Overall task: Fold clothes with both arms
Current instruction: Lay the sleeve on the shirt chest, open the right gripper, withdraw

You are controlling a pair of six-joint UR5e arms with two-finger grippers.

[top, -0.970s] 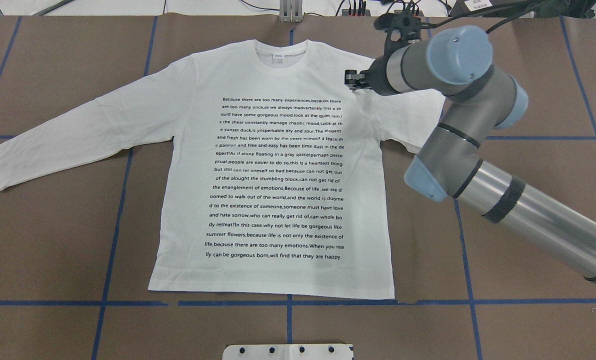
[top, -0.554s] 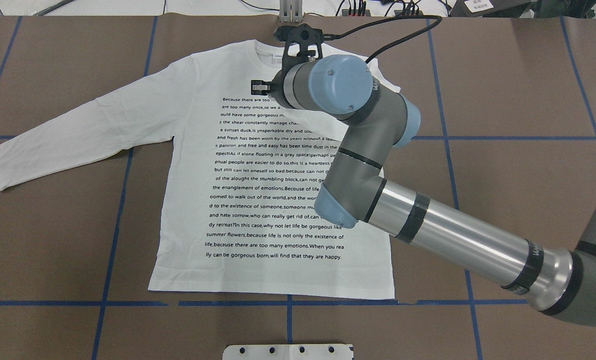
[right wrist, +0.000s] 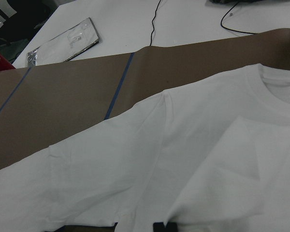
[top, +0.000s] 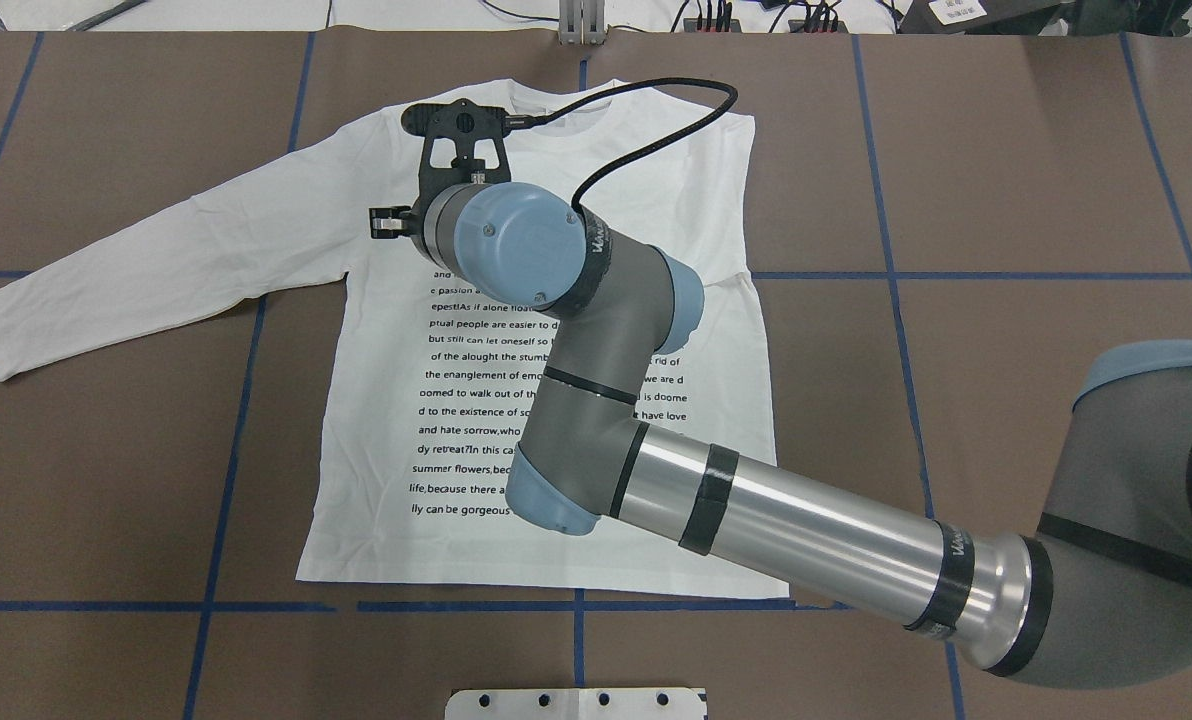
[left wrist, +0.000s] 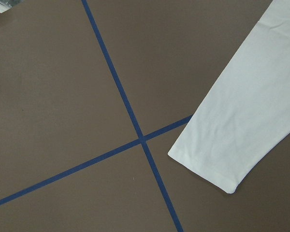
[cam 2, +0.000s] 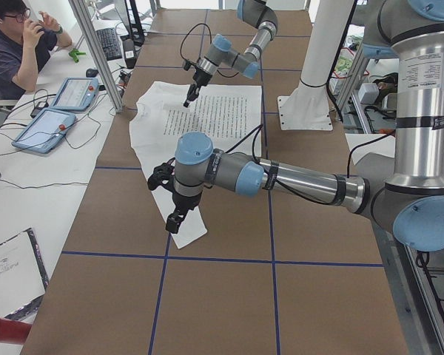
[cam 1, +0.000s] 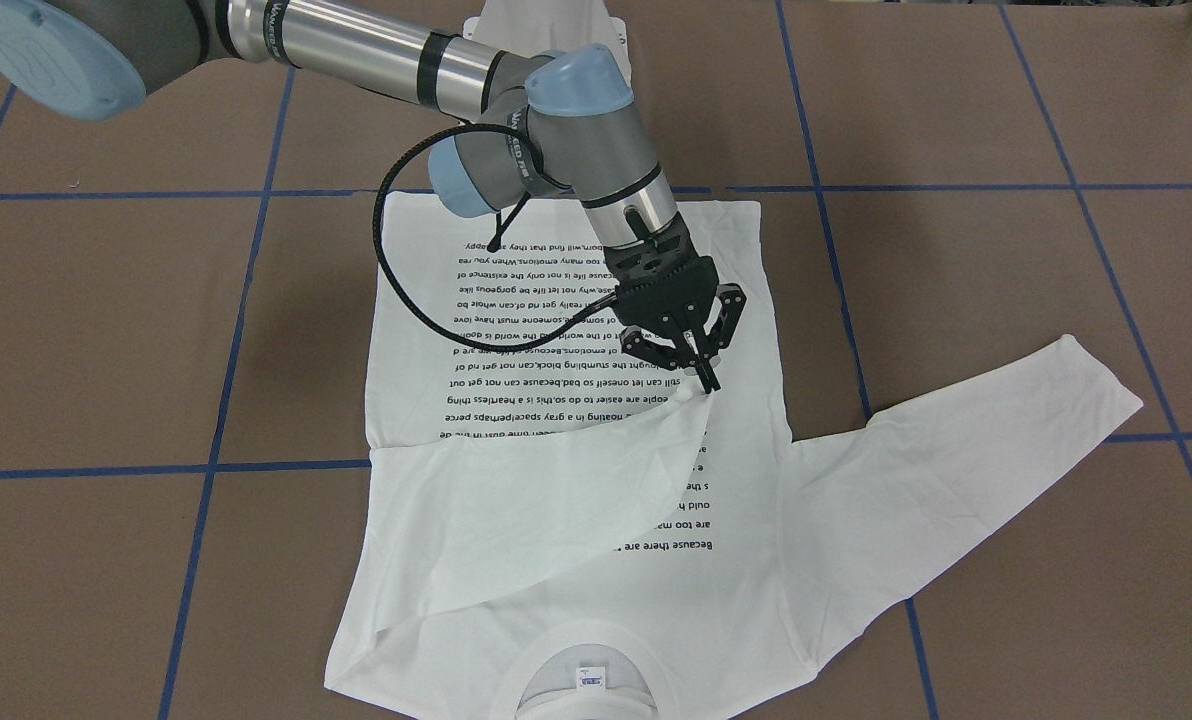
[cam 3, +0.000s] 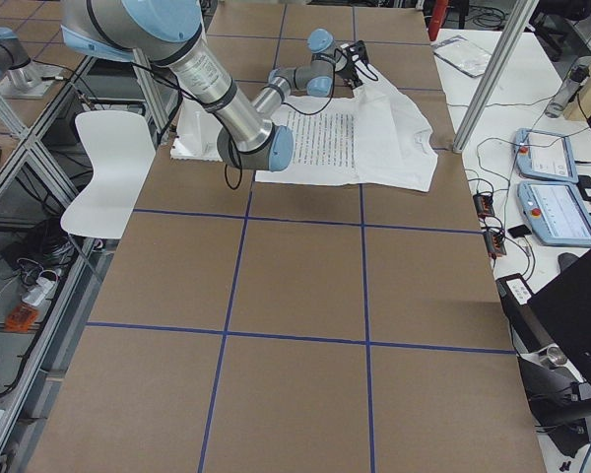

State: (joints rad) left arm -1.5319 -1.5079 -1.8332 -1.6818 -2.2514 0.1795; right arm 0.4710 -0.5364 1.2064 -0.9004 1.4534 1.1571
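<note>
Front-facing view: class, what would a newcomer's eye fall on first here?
The large white long-sleeved T-shirt spread on the brown table, its black printed text upside down in this view. Over the text, the right arm's black gripper pinches one sleeve cuff, folded diagonally across the chest; the other sleeve lies stretched out flat.

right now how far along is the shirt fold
Done: nothing yet. In hand: the right gripper holds the white long-sleeved printed T-shirt's folded sleeve by its cuff, across the chest text. Left: the other sleeve lies spread flat, left gripper above its cuff; body unfolded.
</note>
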